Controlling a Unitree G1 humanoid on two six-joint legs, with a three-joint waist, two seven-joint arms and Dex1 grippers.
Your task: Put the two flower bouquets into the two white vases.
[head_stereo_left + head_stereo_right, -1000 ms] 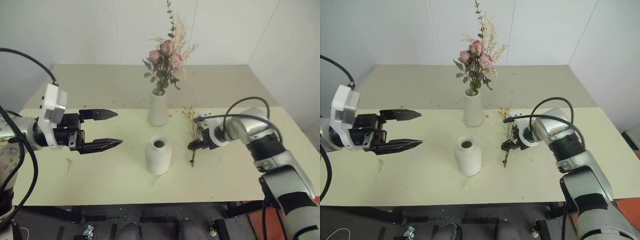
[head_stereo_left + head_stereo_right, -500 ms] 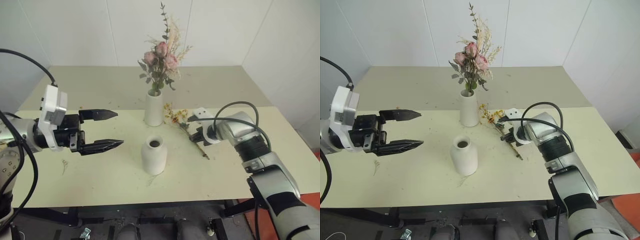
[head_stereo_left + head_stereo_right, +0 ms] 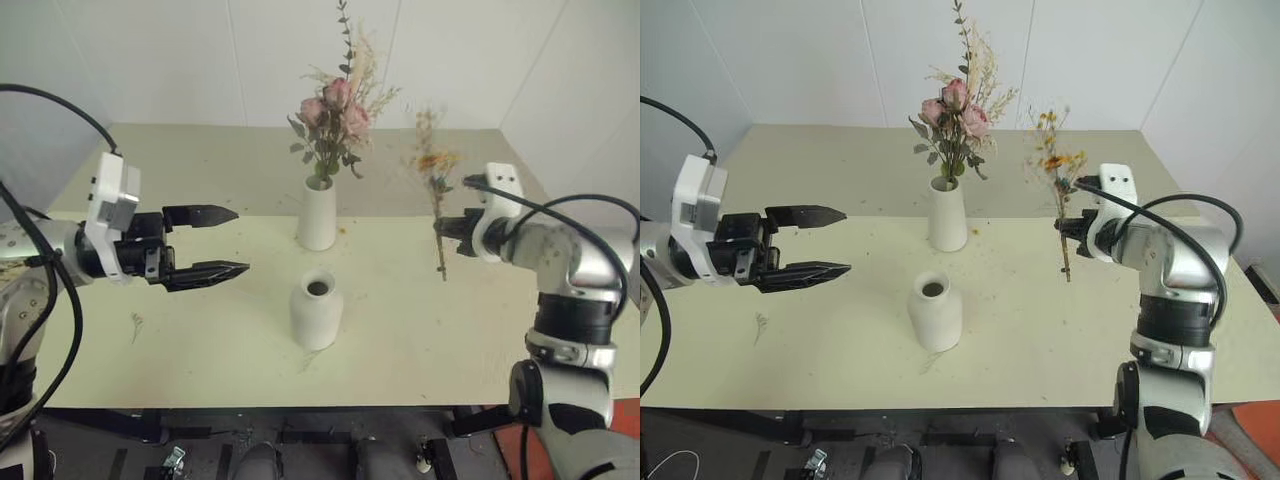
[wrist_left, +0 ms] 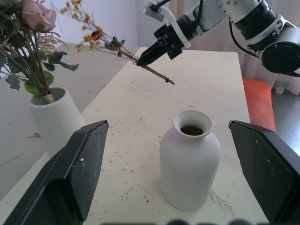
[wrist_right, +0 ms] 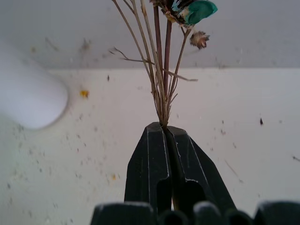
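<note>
The pink rose bouquet (image 3: 335, 125) stands in the taller white vase (image 3: 318, 215) at the table's middle. In front of it sits the shorter round vase (image 3: 317, 312), its narrow mouth empty. My right gripper (image 3: 441, 229) is shut on the stems of the thin yellow-orange bouquet (image 3: 432, 165), holding it upright above the table to the right of the vases; the right wrist view has the stems (image 5: 161, 84) rising from the closed fingers. My left gripper (image 3: 228, 241) hangs open to the left of the short vase (image 4: 190, 165), fingers pointing at it, nothing between them.
The pale table (image 3: 450, 340) carries scattered flower crumbs and a small sprig (image 3: 136, 324) near its left front. A second tabletop (image 3: 200, 160) lies behind, against white walls. Free room lies to the right of the short vase.
My right gripper has lifted the yellow-orange bouquet off the table, swung it upright and carried it up and to the right. The left gripper has stayed open in about the same place.
</note>
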